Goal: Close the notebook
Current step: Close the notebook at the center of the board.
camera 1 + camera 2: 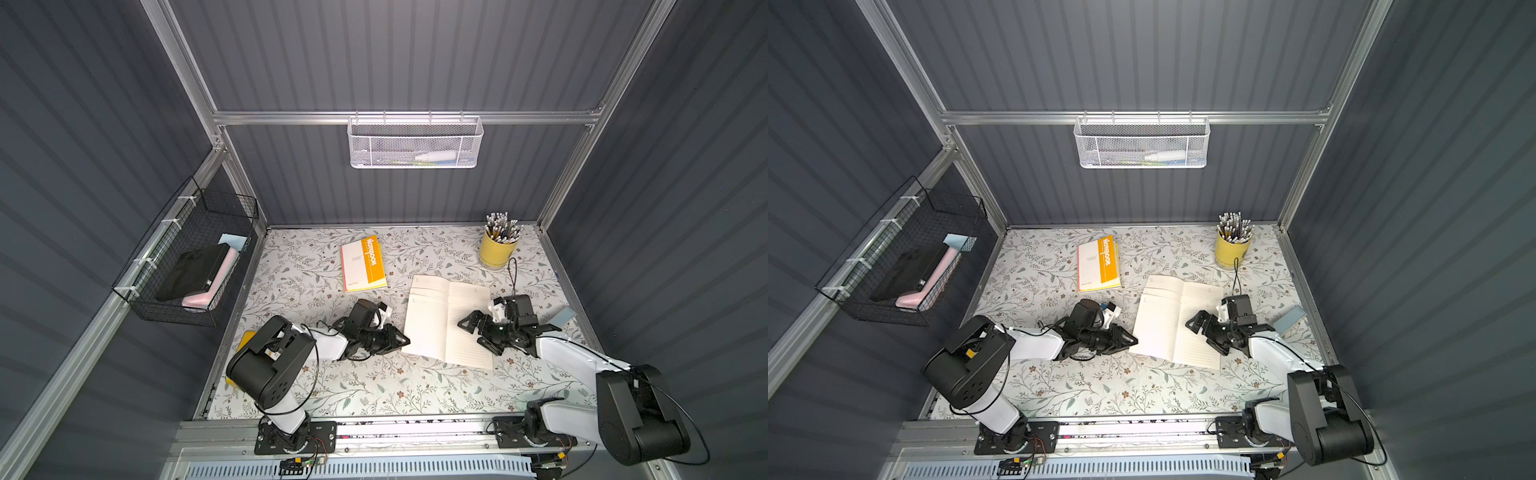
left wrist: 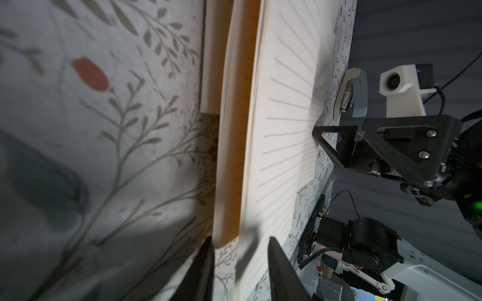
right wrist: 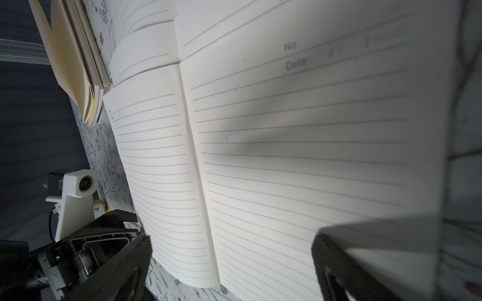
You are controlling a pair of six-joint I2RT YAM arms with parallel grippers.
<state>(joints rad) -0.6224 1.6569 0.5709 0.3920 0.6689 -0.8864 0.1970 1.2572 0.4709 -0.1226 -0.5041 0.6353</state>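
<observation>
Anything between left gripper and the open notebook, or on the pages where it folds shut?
Nothing between left gripper and open notebook; it's at the left edge. Pages bare, but right gripper sits over the right page, in the fold's path.

Quick tally: the table (image 1: 332, 390) had an open lined notebook (image 1: 432, 316) and a small stack of closed notebooks with an orange-and-white one on top, plus one yellow cup (image 1: 496, 251) of pencils (image 1: 503, 226), too many to count. There were two baskets, a white mesh basket (image 1: 374, 145) and a black wire basket (image 1: 232, 212), and two arms, a left arm (image 1: 324, 340) and a right arm (image 1: 573, 357).
</observation>
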